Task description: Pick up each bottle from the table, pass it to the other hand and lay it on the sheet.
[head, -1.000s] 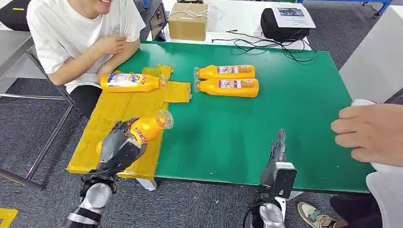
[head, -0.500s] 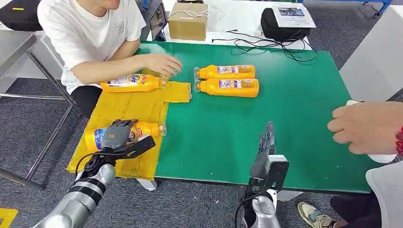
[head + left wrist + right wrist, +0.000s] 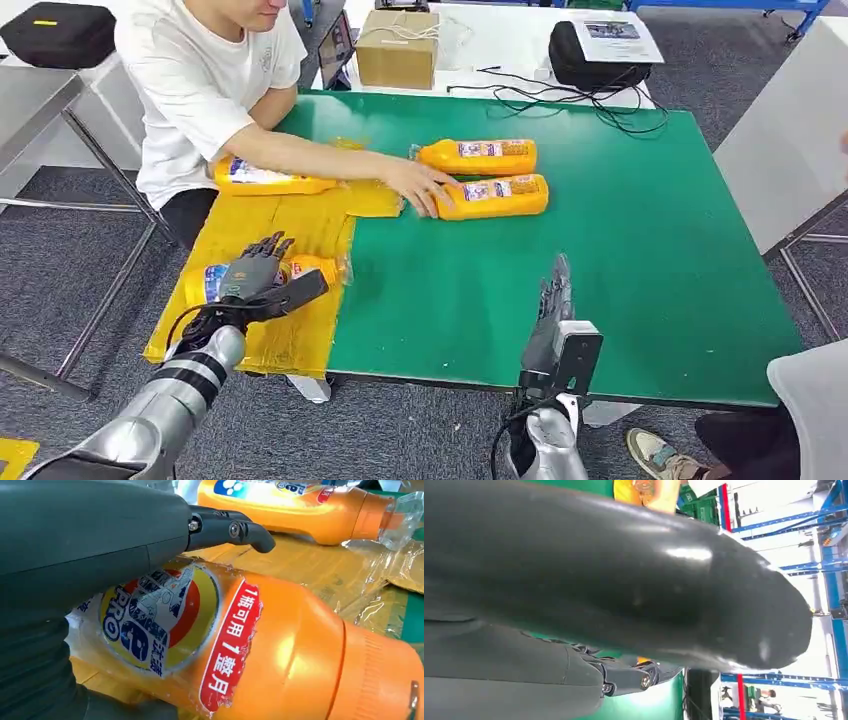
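Left hand: over the near bottle on the yellow sheet, fingers spread above it and thumb out to the side; the left wrist view shows one dark finger arched over the label with a gap beneath, so it seems to have let go, though contact under the palm cannot be ruled out.
Near bottle: lies on its side on the sheet's near part, cap toward the green table.
Right hand: raised at the table's near edge, fingers straight and pointing away from the robot, holding nothing.
Far bottle on sheet: on its side at the sheet's far end, partly hidden by the seated person's arm.
Two bottles on table: lying side by side just past the sheet; the farther one lies free, the nearer one has the person's hand on its cap end.
Background: cardboard box and a black case on the white table beyond.
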